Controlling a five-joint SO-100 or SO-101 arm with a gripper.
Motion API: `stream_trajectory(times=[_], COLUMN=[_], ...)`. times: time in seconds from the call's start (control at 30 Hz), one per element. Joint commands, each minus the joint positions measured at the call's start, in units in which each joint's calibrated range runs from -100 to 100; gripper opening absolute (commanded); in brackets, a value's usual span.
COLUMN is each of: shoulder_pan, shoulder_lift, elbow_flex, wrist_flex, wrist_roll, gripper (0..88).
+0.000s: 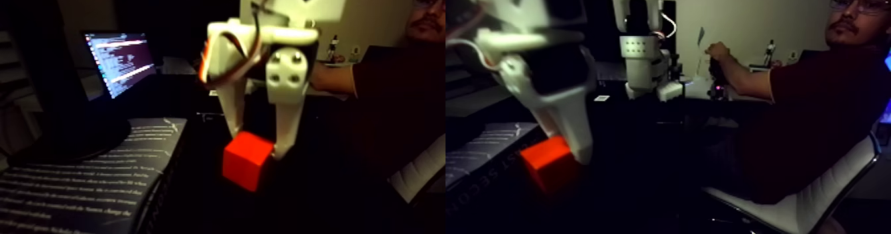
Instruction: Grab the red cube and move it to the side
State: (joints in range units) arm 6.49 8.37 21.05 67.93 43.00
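The frame holds two side-by-side halves of the same scene. The red cube (246, 162) sits low at the centre of the left half and shows again in the right half, slightly tilted against the dark surface. My white gripper (258, 145) comes down from above with one finger on each side of the cube's top. Both fingers (286, 127) touch the cube, so the gripper is shut on it. Darkness hides whether the cube's underside rests on the table.
A dark book with white print (86, 183) lies left of the cube. A lit laptop screen (120, 61) stands behind it. A person (815, 97) sits on a white chair (815, 200) at the right, one hand on a small dark device.
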Motion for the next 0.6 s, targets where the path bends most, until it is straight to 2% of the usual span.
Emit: stream_trajectory(times=[0.0, 0.27, 0.57], shoulder_pan=[1.0, 5.7, 11.9], shoulder_lift=[-3.3, -4.8, -4.0], elbow_flex=[-3.9, -9.2, -23.0], wrist_flex=[1.9, 2.7, 12.0], wrist_roll=[-0.2, 1.2, 3.7], gripper=[8.3, 8.5, 8.3])
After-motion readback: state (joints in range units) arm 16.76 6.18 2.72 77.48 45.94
